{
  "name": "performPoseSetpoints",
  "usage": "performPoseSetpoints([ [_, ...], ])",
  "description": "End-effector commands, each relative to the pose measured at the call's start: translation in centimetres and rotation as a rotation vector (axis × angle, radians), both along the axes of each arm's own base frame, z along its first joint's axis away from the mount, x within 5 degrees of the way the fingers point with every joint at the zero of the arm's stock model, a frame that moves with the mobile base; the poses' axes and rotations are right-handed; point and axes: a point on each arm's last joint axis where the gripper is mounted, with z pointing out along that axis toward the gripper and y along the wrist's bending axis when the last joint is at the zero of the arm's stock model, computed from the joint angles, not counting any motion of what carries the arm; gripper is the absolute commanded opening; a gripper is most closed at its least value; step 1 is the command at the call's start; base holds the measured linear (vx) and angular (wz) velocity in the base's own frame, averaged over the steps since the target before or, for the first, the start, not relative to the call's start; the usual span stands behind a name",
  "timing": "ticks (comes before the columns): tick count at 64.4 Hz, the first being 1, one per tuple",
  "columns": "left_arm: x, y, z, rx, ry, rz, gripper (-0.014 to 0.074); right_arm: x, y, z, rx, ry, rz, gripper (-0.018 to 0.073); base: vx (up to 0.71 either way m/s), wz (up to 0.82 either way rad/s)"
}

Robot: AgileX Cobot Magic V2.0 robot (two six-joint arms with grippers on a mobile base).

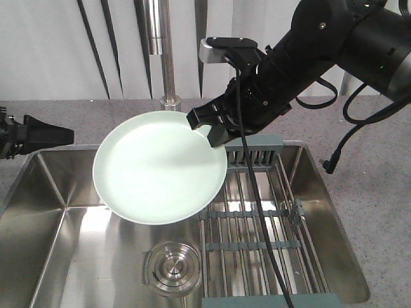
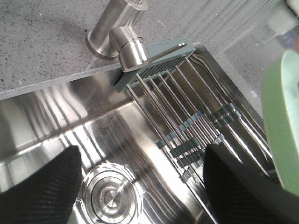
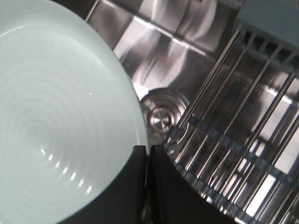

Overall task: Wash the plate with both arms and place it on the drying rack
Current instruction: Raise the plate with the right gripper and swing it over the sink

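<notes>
The pale mint-green plate hangs tilted above the sink, its face toward the front camera. My right gripper is shut on the plate's upper right rim. In the right wrist view both black fingers pinch the rim of the plate at the right gripper. My left gripper sits at the far left over the counter edge, apart from the plate. It is open with nothing between its fingers, and the plate's edge shows to its right. The drying rack lies across the sink's right half.
A steel faucet rises behind the sink, just above the plate. The round steel drain sits in the basin floor, under the plate's lower edge. A black cable hangs from the right arm over the rack. Grey speckled counter surrounds the sink.
</notes>
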Motion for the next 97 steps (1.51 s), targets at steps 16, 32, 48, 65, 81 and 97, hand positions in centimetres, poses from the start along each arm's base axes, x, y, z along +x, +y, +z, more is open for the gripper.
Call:
performPoseSetpoints([
  [16, -0.6, -0.7, 2.9, -0.061, -0.083, -0.026, 0.0524, 2.6, -1.8, 4.8, 0.021, -0.497, -0.153, -0.0008, 0.00, 0.00],
  [32, -0.6, -0.7, 2.9, -0.061, -0.083, -0.026, 0.0524, 2.1, -3.8, 3.3, -0.207, -0.358, -0.212, -0.0008, 0.00, 0.00],
  [48, -0.6, -0.7, 2.9, -0.061, -0.083, -0.026, 0.0524, 0.1, -2.5, 2.3, -0.077, -0.074, -0.186, -0.0008, 0.00, 0.00],
  [65, -0.6, -0.7, 2.9, -0.061, -0.083, -0.026, 0.0524, 2.2, -0.3, 3.6, 0.197, -0.301, -0.143, -0.0008, 0.00, 0.00],
  [81, -0.6, -0.7, 2.9, -0.061, -0.083, -0.026, 0.0524, 4.4, -1.5, 1.8, -0.043, -0.437, -0.156, -0.0008, 0.00, 0.00],
  [97, -0.6, -0.7, 2.9, -0.061, -0.083, -0.026, 0.0524, 3.0, -3.9, 1.0, -0.303, -0.268, -0.223, -0.0008, 0.00, 0.00],
])
